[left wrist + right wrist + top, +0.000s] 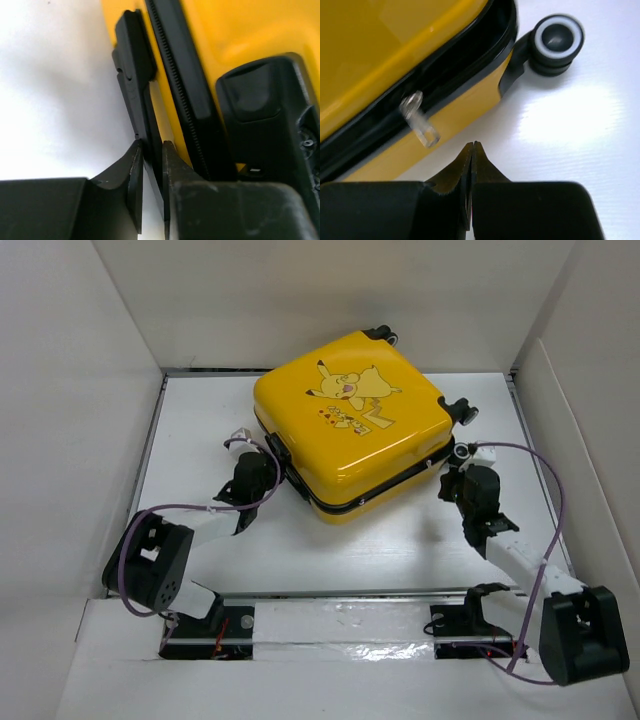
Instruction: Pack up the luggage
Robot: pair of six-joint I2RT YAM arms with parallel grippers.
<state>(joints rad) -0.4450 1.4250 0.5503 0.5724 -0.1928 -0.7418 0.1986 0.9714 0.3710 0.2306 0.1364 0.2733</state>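
One suitcase (350, 425) is seen lying flat and closed on the white table (400, 550), towards the far side and near the middle, turned so that one corner points at the near edge. One cartoon print (352, 392) is carried on its upper shell. Wheels (380, 335) are seen at two corners, the far one and the right one; their exact number is hard to count from above. The left gripper (152, 160) is set at the middle of the suitcase's near left side, its two fingers (134, 185) pressed shut on a thin black part that seems to be the handle (132, 65). The right gripper (471, 150) is held just beside the near right side, its two fingers closed together on nothing. One silver zip pull (420, 120) hangs just beyond the tips, untouched.
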